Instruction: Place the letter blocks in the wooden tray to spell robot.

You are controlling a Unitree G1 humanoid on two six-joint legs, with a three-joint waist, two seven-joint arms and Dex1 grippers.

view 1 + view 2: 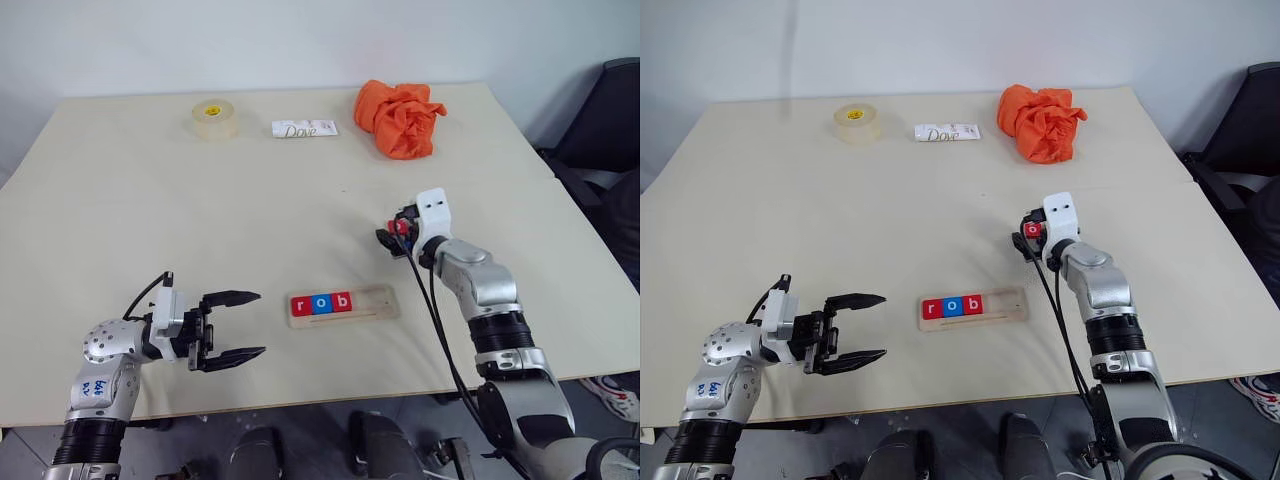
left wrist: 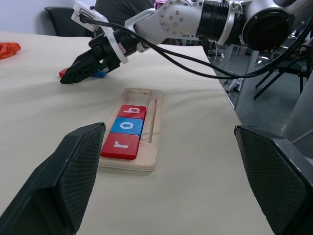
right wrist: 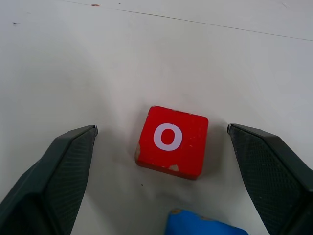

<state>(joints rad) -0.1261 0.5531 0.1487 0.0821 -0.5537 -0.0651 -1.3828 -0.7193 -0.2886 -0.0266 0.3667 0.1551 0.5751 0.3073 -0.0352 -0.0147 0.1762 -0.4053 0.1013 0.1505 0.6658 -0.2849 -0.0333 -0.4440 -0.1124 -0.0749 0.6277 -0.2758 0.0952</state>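
Tray: we see one wooden tray (image 1: 343,305) near the table's front edge, holding three letter blocks in a row, red r (image 2: 120,146), blue o (image 2: 127,126), red b (image 2: 132,111).
Loose blocks: we count two, a red o (image 3: 171,141) and a blue block (image 3: 205,228) just beside it.
Right gripper (image 3: 161,147): fingers spread wide either side of the red o, grasping nothing.
Left gripper (image 1: 233,326): released, empty, left of the tray.
Others: one tape roll (image 1: 214,117), one Dove packet (image 1: 305,128), one orange cloth (image 1: 400,118).

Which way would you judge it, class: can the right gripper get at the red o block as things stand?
Probably yes. The right gripper is open, and the red o block lies flat on the table between its fingers with nothing over it. A blue block lies close by.
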